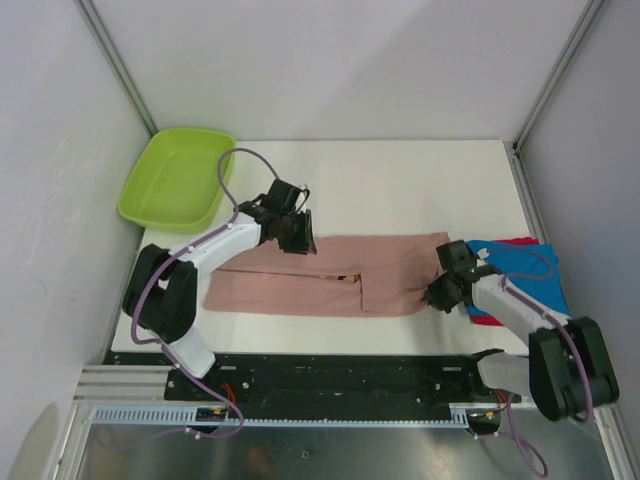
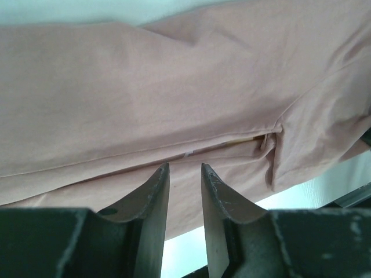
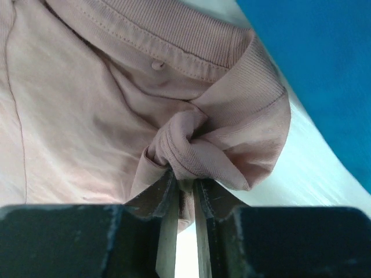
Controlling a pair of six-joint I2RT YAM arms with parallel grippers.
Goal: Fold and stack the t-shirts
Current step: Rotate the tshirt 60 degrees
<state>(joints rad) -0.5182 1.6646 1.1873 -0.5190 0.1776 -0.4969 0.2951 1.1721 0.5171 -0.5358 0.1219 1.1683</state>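
Observation:
The dusty pink t-shirt [image 1: 330, 275] lies folded into a long strip across the middle of the table; it fills the left wrist view [image 2: 174, 98]. My left gripper [image 1: 297, 232] hovers over its far edge, jaws a little apart and empty [image 2: 184, 174]. My right gripper [image 1: 440, 293] is shut on a bunched fold of the pink shirt's ribbed collar [image 3: 197, 147] at the strip's right end. A folded blue t-shirt [image 1: 525, 268] lies on a red one [image 1: 515, 242] at the right, behind my right arm; the blue shows in the right wrist view [image 3: 324, 63].
A lime-green plastic tub [image 1: 178, 178] stands at the back left corner. The white table top [image 1: 400, 185] ends at grey walls left and right. A black rail [image 1: 340, 375] runs along the near edge.

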